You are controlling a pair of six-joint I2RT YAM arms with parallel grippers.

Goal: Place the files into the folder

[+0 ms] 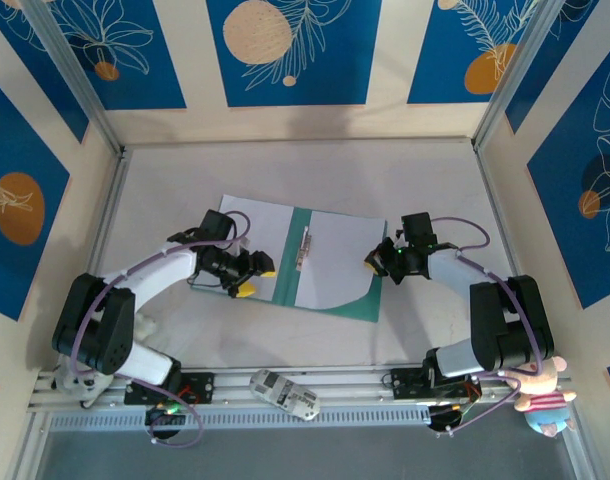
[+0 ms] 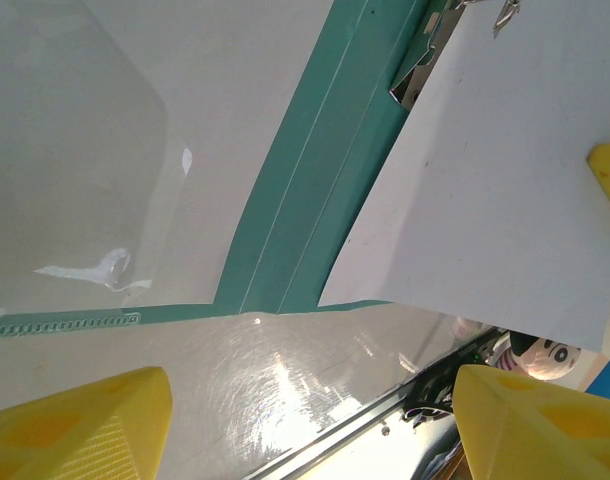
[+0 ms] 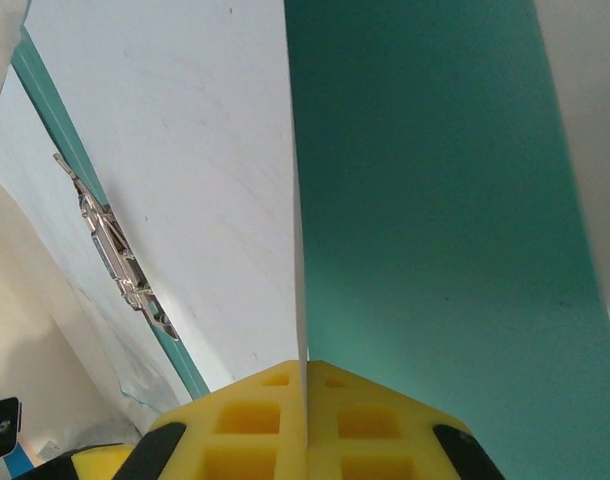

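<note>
Two covers of the folder (image 1: 350, 304) lie open and flat at mid-table (image 1: 435, 180), with a metal clip (image 1: 304, 248) on the spine. The right gripper (image 1: 377, 262) pinches the edge of a white sheet (image 1: 335, 255) over the right cover. The left gripper (image 1: 257, 280) hovers with jaws spread by the left cover's near edge

The top external view looks steeply down from above and behind the arms, far enough back to take in the whole pale grey table (image 1: 185, 180), with the flat teal-green card folder (image 1: 287, 265) at centre frame. The left wrist view sits close over the folder's spine, with an aluminium rail (image 2: 335, 440) at lower right. The right wrist view is the closest of the three and sights along a white sheet of thin paper (image 3: 185, 150). All three views share the small metal clip (image 1: 304, 248).
</note>
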